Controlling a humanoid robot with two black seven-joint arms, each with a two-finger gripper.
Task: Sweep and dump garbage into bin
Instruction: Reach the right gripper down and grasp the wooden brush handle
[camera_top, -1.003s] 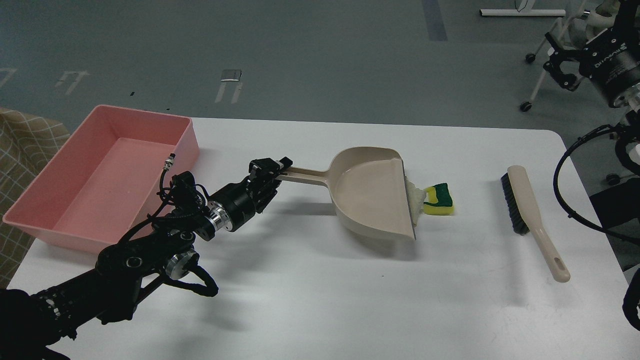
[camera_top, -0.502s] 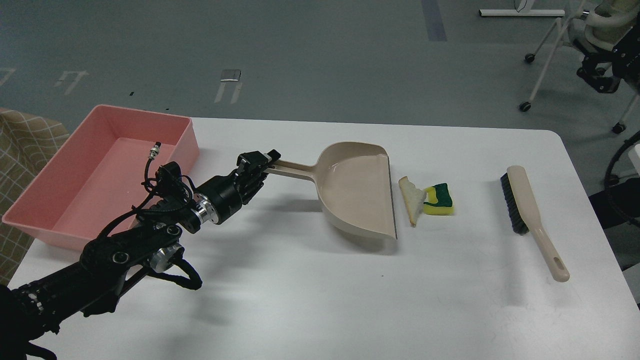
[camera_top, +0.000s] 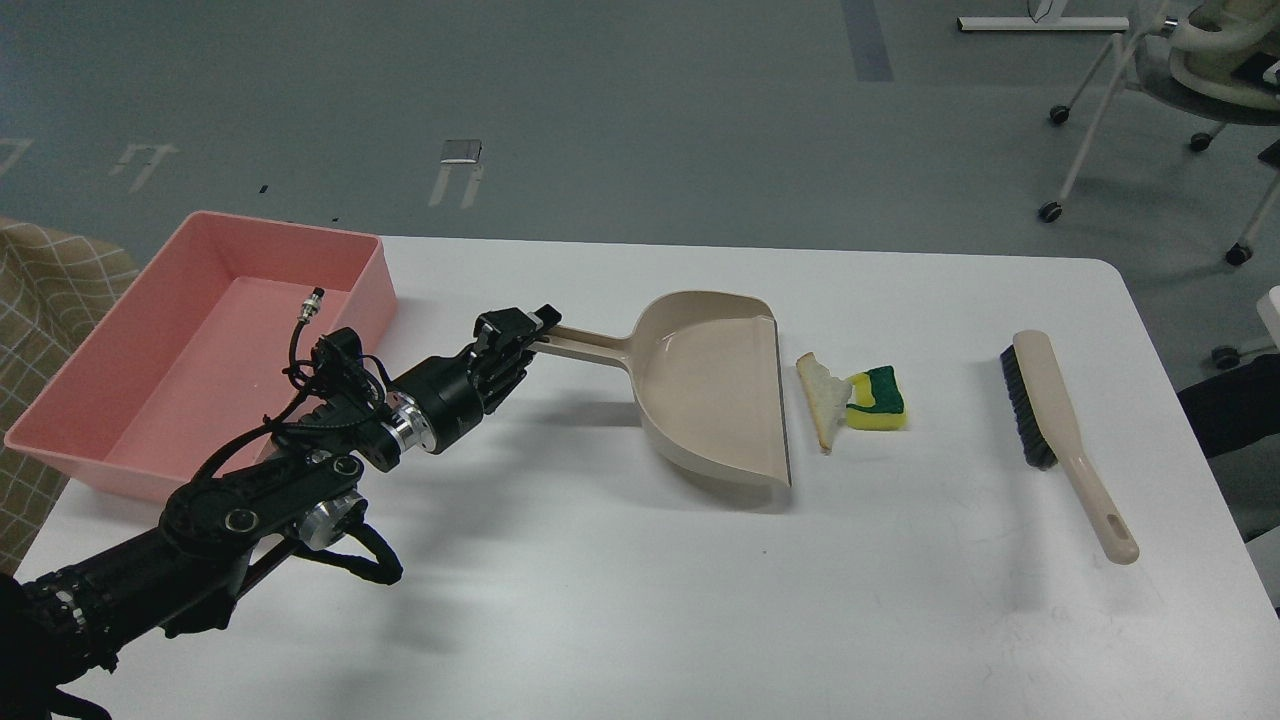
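- The white desk (camera_top: 640, 600) is seen from above, and the beige dustpan (camera_top: 715, 385) held just above it is taken as the landmark.
- To the left of the dustpan, the left gripper (camera_top: 520, 335) is clamped on the end of the dustpan's handle.
- Just right of the dustpan's open edge, the bread slice (camera_top: 820, 395) is laid on the desk, a narrow gap being left between them.
- The yellow sponge chunk (camera_top: 878, 400) with its green top is set against the right side of the bread slice.
- Well right of the dustpan, the black-bristled brush (camera_top: 1060, 430) is laid flat, untouched.
- Far left of the dustpan, beyond the arm, the pink bin (camera_top: 130, 350) is placed at the desk's corner.
- The right gripper is only just shown at the right edge.
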